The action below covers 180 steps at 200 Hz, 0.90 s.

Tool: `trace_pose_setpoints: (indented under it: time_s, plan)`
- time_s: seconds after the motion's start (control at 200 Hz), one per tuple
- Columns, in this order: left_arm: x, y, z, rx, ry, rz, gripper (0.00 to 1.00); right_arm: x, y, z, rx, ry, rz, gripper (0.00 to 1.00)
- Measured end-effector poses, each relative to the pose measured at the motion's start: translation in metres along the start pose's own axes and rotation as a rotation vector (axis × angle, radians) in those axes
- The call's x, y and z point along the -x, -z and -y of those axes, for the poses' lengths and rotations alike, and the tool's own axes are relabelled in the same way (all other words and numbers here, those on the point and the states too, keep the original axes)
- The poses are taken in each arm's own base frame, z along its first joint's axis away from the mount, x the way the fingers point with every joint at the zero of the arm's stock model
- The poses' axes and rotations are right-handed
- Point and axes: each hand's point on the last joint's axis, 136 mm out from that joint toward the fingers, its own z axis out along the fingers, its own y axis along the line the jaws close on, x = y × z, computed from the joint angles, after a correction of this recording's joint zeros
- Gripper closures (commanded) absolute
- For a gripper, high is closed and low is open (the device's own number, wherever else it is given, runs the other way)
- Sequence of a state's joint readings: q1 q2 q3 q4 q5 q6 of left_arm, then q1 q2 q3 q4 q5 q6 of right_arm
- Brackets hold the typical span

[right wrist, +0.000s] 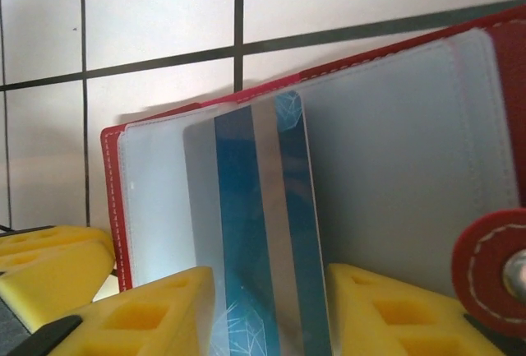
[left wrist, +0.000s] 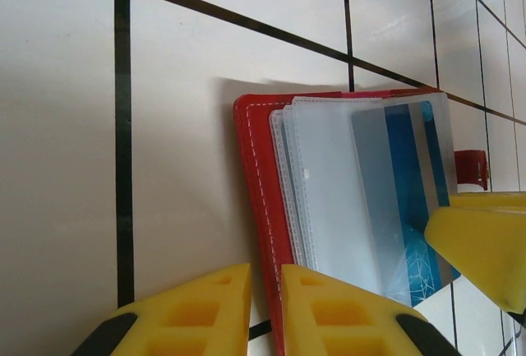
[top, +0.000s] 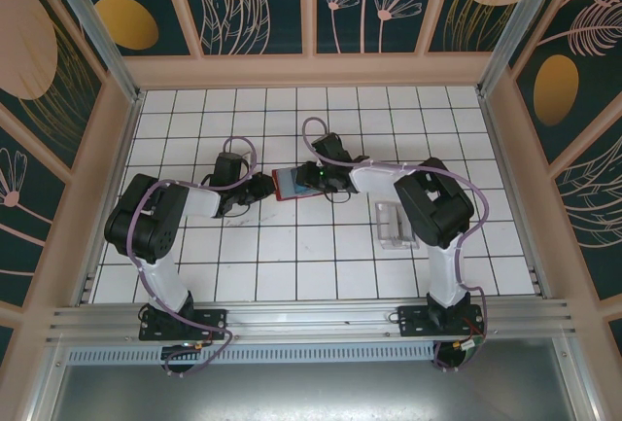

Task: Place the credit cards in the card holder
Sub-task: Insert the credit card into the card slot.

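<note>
Room is lying open on every side of the card holder (top: 289,184), which is sitting spread open near the middle of the white tiled table (top: 292,265), well apart from the raised wooden border. The two pincers are crowding it from either side, the left gripper (top: 258,188) at its left edge and the right gripper (top: 313,180) at its right.

In the left wrist view, the left gripper's (left wrist: 265,282) yellow fingers (left wrist: 189,311) are standing close together with a slim gap. The holder's (left wrist: 259,175) red stitched edge is running into that gap. Whether they are pinching it cannot be told.

In the right wrist view, the right gripper (right wrist: 271,290) is part open over a blue credit card (right wrist: 263,233) with a silver stripe. The card is lying over the holder's clear plastic sleeves (right wrist: 394,167), angled toward the red spine. Whether its far end is sitting inside a pocket cannot be told. The round red clasp tab (right wrist: 493,265) is poking out just beside the right finger.

Over to the right, a clear acrylic slotted tray (top: 394,224) is resting apart from the holder, beside the right arm.
</note>
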<state>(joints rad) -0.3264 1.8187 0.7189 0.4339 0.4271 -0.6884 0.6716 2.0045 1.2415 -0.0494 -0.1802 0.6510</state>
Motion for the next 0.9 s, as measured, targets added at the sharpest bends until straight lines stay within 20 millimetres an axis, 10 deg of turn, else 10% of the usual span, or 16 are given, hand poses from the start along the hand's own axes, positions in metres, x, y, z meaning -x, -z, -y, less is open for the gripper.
trace_pose_setpoints:
  time_s: [0.901]
  plan:
    - [0.0,-0.001,-0.001,-0.008,0.007,-0.003,0.86,-0.017,-0.019,-0.028,-0.093,0.201,-0.043,0.61]
